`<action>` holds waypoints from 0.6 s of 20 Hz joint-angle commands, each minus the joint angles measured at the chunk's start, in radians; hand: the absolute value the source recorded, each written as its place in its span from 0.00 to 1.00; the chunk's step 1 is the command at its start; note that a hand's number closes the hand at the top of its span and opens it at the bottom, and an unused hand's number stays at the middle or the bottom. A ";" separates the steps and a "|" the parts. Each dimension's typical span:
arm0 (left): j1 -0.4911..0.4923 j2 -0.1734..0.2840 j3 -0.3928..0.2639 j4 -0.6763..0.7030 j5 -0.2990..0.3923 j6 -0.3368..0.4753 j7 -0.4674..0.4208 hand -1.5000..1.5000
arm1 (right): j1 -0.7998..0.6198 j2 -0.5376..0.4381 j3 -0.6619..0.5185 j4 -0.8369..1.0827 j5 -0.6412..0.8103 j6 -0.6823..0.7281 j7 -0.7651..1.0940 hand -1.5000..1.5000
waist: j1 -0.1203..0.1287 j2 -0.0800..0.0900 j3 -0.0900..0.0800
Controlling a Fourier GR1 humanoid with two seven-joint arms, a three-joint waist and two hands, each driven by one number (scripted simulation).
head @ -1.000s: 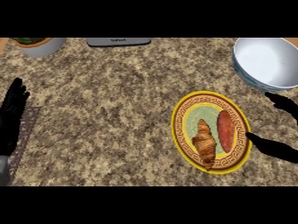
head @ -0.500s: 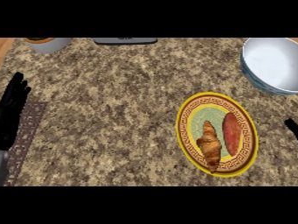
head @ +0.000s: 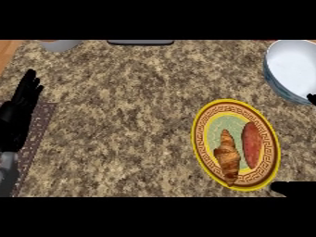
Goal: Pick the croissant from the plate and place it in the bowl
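Granite counter [head: 133, 106] carries a white bowl [head: 298, 69] at the far right and a yellow-rimmed plate [head: 203, 121] nearer, right of centre. The croissant [head: 228, 156] lies on the plate's left half beside a reddish oblong piece [head: 252, 144], nothing touching it. Left robot hand [head: 15, 115] rests at the left edge, fingers straight and apart; right robot hand [head: 302, 188] shows only dark tips at the right edge, beside plate and bowl, fingers spread, holding nothing.
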 commanded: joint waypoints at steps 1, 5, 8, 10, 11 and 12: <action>0.013 -0.030 -0.013 0.024 -0.023 0.004 -0.040 0.50 | -0.109 -0.067 -0.013 0.100 -0.146 0.184 0.063 0.00 | 0.013 0.005 0.000; -0.016 -0.049 -0.033 0.013 -0.031 0.002 -0.011 0.50 | -0.263 -0.007 0.089 0.244 -0.200 0.262 0.157 0.00 | 0.026 0.006 0.000; -0.005 -0.017 0.024 0.049 -0.011 -0.032 -0.053 0.50 | -0.276 -0.003 0.095 0.331 -0.288 0.326 0.123 0.00 | 0.018 0.004 0.000; -0.026 -0.049 -0.029 -0.008 -0.055 0.016 0.023 0.50 | -0.327 0.035 0.123 0.420 -0.298 0.342 0.110 0.00 | 0.018 0.003 0.002; 0.019 -0.041 0.000 0.020 -0.039 -0.009 -0.039 0.50 | -0.291 0.060 0.147 0.471 -0.278 0.324 0.045 0.00 | 0.016 0.003 0.002; 0.029 -0.024 0.036 0.003 -0.022 -0.020 -0.037 0.50 | -0.309 0.047 0.121 0.403 -0.333 0.367 0.115 0.00 | 0.004 -0.002 0.001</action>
